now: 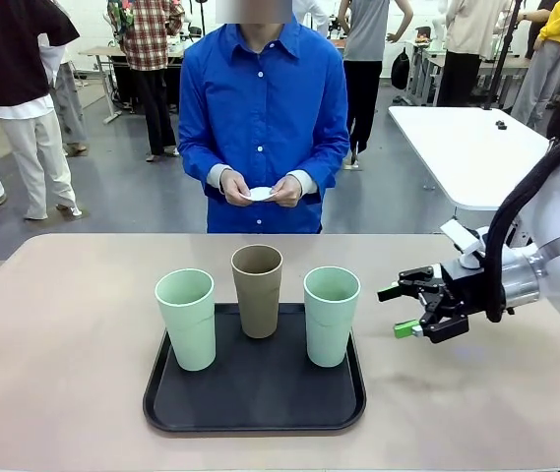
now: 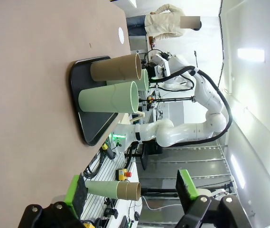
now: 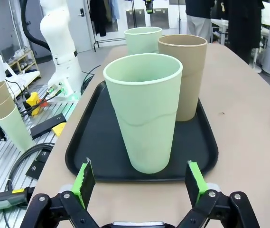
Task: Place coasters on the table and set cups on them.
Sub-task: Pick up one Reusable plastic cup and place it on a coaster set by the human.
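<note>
At far edge, above table (image 1: 53, 324): white coasters (image 1: 260, 194) pinched in person's hands (image 1: 235, 187), count not resolvable; none laid yet. Nearer, upright on black tray (image 1: 255, 413): mint cup (image 1: 186, 320), olive cup (image 1: 258, 290), second mint cup (image 1: 331, 315), apparently parked there pending coasters. Just right of black tray: right gripper (image 1: 398, 311), jaws wide, empty, aimed at second mint cup, probably staged for a side grasp. Left gripper (image 2: 131, 192) likewise wide and empty, well above table, well off black tray.

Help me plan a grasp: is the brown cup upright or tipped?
Upright: the brown cup stands on the tray, mouth up.
</note>
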`<state>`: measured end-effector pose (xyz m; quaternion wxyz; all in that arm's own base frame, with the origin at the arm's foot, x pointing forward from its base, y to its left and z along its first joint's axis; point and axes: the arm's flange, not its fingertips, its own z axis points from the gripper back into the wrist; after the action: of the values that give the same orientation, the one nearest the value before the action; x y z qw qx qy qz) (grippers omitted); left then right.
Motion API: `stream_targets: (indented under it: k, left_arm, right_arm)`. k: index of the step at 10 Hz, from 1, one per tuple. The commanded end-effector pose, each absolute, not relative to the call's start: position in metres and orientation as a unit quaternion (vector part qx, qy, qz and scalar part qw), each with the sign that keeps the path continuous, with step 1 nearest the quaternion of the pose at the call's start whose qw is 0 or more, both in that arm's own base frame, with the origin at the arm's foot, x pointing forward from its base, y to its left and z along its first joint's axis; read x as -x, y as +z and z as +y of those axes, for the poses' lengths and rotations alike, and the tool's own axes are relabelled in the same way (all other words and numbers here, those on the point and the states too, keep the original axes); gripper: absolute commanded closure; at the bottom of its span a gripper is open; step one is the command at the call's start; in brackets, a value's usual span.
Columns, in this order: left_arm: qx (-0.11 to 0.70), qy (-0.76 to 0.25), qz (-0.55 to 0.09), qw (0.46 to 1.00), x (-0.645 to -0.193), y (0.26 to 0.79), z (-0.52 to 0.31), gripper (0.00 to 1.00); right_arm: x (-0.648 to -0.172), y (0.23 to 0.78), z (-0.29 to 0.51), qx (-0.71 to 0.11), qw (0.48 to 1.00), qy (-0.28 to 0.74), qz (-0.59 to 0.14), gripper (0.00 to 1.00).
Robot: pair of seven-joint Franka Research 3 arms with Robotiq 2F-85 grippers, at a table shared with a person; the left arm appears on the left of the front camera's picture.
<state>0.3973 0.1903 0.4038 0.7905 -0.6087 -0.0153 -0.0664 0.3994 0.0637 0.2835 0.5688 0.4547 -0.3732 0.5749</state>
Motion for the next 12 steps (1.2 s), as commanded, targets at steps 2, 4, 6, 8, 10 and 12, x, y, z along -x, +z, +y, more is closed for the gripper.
stream_targets:
  k: [2, 4, 6, 8, 10, 12]
  left_arm:
    - [0.612, -0.067, -0.019, 0.788, -0.397, 0.406, 0.19, 0.0]
    - [0.612, -0.067, -0.019, 0.788, -0.397, 0.406, 0.19, 0.0]
    - [0.612, -0.067, -0.019, 0.788, -0.397, 0.406, 0.19, 0.0]
    - [0.612, -0.067, -0.019, 0.788, -0.397, 0.406, 0.19, 0.0]
    - [0.612, -0.067, -0.019, 0.788, -0.397, 0.406, 0.19, 0.0]
    - [0.612, -0.067, -0.019, 0.788, -0.397, 0.406, 0.19, 0.0]
  right_arm:
    - [-0.415, 0.272, 0.093, -0.455, 0.558, 0.582, -0.377, 0.0]
    - [-0.422, 0.268, 0.108, -0.462, 0.55, 0.588, -0.372, 0.0]
    - [-0.427, 0.264, 0.112, -0.466, 0.553, 0.584, -0.367, 0.0]
    - [-0.429, 0.265, 0.109, -0.459, 0.567, 0.577, -0.366, 0.0]
    - [-0.424, 0.268, 0.107, -0.474, 0.548, 0.591, -0.354, 0.0]
    - [-0.424, 0.268, 0.107, -0.474, 0.548, 0.591, -0.354, 0.0]
